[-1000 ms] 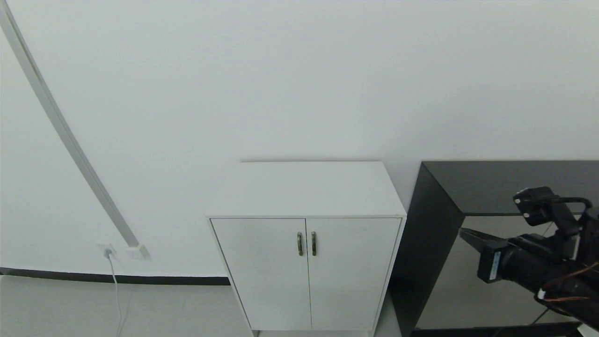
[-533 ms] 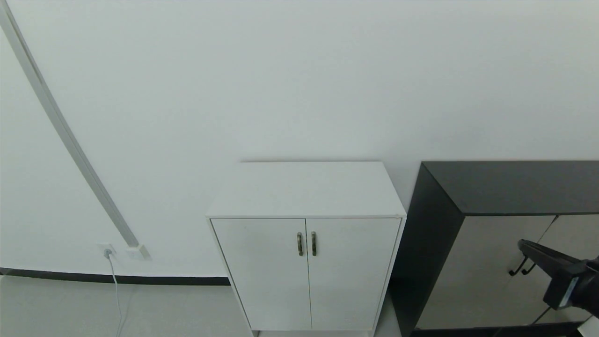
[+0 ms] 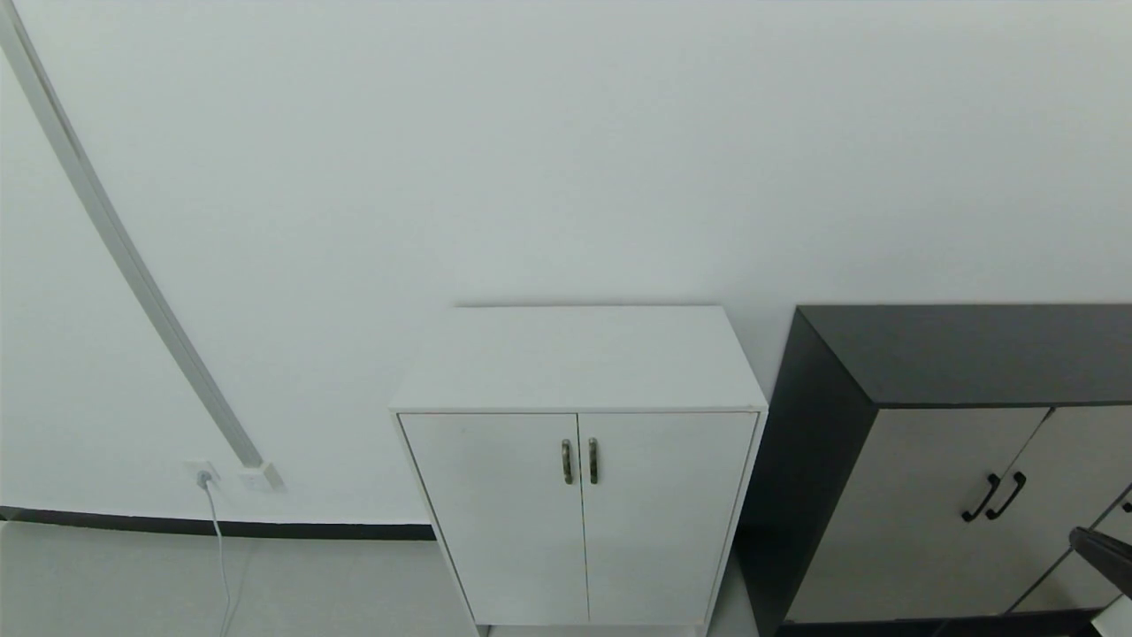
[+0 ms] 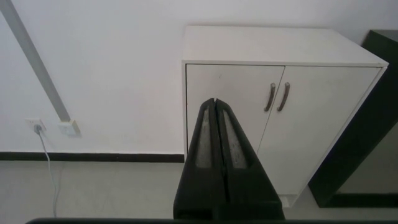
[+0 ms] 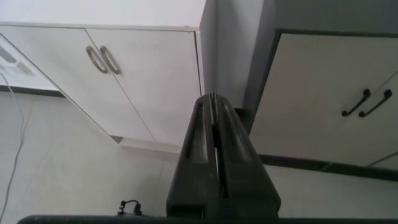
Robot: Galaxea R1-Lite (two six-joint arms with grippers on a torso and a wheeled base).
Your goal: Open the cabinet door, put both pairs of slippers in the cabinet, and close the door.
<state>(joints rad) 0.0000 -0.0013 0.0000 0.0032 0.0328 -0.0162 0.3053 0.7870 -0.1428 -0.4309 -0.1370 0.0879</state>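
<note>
The white cabinet (image 3: 579, 358) stands against the wall with both doors flush and its two metal handles (image 3: 579, 461) side by side at the middle seam. In the left wrist view the cabinet (image 4: 280, 46) lies ahead, and my left gripper (image 4: 215, 101) is shut and empty, well short of the left door. My right gripper (image 5: 212, 97) is also shut and empty, held low in front of the dark cabinet. Its tip (image 3: 1083, 540) pokes in at the head view's lower right corner.
A black cabinet (image 3: 955, 354) with grey doors and black handles (image 3: 995, 497) stands right beside the white one. A slanted conduit (image 3: 124, 257) runs down the wall to a socket (image 3: 203, 473) with a hanging cable. Grey floor (image 3: 265, 584) lies to the left.
My right arm has moved to the right, out of the head view, uncovering the black cabinet's grey doors. Only its tip remains at the corner. The cabinet doors have not moved.
</note>
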